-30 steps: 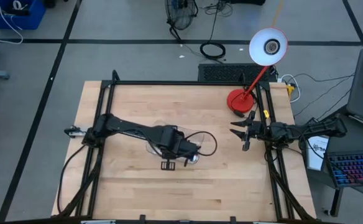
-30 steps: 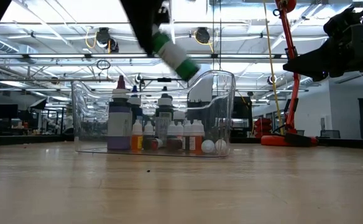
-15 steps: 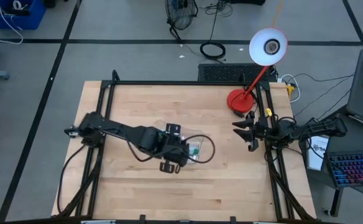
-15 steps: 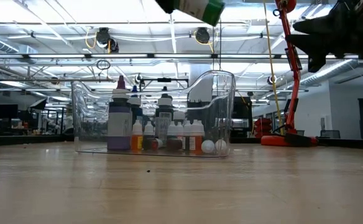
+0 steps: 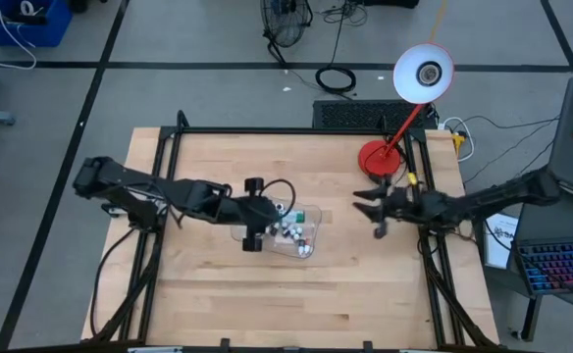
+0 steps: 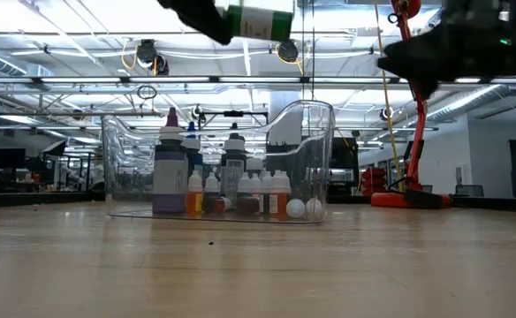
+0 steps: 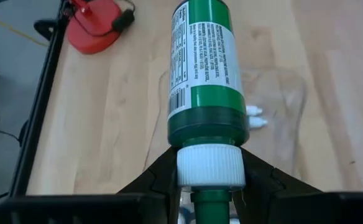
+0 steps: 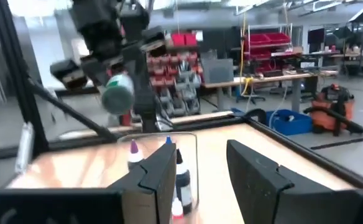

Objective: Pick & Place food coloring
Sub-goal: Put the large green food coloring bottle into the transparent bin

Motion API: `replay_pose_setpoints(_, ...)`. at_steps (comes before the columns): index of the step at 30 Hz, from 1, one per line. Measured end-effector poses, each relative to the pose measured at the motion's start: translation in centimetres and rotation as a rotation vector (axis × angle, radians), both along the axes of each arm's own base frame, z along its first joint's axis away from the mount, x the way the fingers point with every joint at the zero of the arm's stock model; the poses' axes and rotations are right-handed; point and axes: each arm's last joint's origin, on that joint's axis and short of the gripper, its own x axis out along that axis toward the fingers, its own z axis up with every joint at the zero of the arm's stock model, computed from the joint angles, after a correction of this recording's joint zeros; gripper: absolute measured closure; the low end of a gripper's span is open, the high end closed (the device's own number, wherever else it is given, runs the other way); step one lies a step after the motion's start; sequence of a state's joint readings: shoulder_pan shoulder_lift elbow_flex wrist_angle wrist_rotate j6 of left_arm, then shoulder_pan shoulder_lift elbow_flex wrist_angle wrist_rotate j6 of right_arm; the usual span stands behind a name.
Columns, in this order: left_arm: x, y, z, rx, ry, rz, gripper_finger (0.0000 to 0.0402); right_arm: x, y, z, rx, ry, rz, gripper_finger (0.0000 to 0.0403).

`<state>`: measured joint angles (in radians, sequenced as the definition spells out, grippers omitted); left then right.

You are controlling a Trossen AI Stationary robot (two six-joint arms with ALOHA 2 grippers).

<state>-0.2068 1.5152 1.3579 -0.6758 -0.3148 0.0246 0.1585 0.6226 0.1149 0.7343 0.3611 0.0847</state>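
Note:
A green bottle point(image 7: 206, 74) with a white cap and a printed label hangs high over the clear tray point(image 6: 315, 150), with my left gripper point(image 7: 209, 186) shut on it. In the low view the bottle point(image 6: 258, 19) lies nearly level above the tray's rim. The tray point(image 5: 313, 237) stands on the table's middle and holds several small food coloring bottles point(image 6: 240, 190) and a few taller ones, upright on its floor. My right gripper point(image 5: 367, 211) hovers open near the table's right side, pointing at the tray, with nothing between its fingers. My left gripper pinches the green bottle at its white cap point(image 7: 209, 167) between its two fingers point(image 7: 156, 180). The fingers come slanting down from the table's left side, and the bottle runs on in line with them. The bottle's base points away from the gripper, and the whole bottle is lifted clear of the tray.
A red desk lamp point(image 5: 377, 157) stands at the table's far right corner, its white shade point(image 5: 423, 74) beyond the far edge. Black frame rails point(image 5: 169, 157) run along the table's sides. Bare wood lies in front of the tray toward the near edge.
My left gripper has risen out of the tray with the green bottle and shifted slightly toward the table's far side. It has tipped from pointing steeply down to a slant, so the bottle now lies nearly level. My right gripper has risen and gone slightly toward the tray.

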Motion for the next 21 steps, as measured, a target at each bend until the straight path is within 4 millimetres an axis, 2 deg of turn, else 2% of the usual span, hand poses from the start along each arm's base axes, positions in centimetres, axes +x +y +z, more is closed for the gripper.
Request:
replay_pose_setpoints(2,-0.1,0.4,-0.3,0.009,-0.009,0.002,0.0292,2.0,0.3,0.7,-0.041,0.045,-0.006,0.0272)
replay_pose_setpoints(5,0.1,0.9,-0.4,0.01,-0.022,-0.016,0.0292,6.2,1.0,1.8,-0.102,0.085,0.013,0.0258)
replay_pose_setpoints(9,0.2,1.5,-0.5,0.01,-0.01,-0.008,0.0292,12.2,2.2,2.6,-0.207,0.133,0.086,0.0212)
replay_pose_setpoints(11,0.2,1.7,-0.6,0.011,-0.005,0.0,0.0292,14.3,2.6,2.8,-0.25,0.149,0.079,0.0186)
replay_pose_setpoints(15,-0.1,1.7,-0.8,0.004,0.028,-0.009,0.0292,16.7,2.8,2.7,-0.293,0.176,0.048,0.0148)
replay_pose_setpoints(18,-0.2,1.6,-0.9,-0.009,0.045,-0.02,0.0292,17.2,2.9,3.3,-0.301,0.163,0.045,0.0137)
replay_pose_setpoints(21,-0.2,1.6,-0.9,-0.007,0.051,-0.018,0.0292,17.3,2.6,3.3,-0.301,0.171,0.042,0.0147)
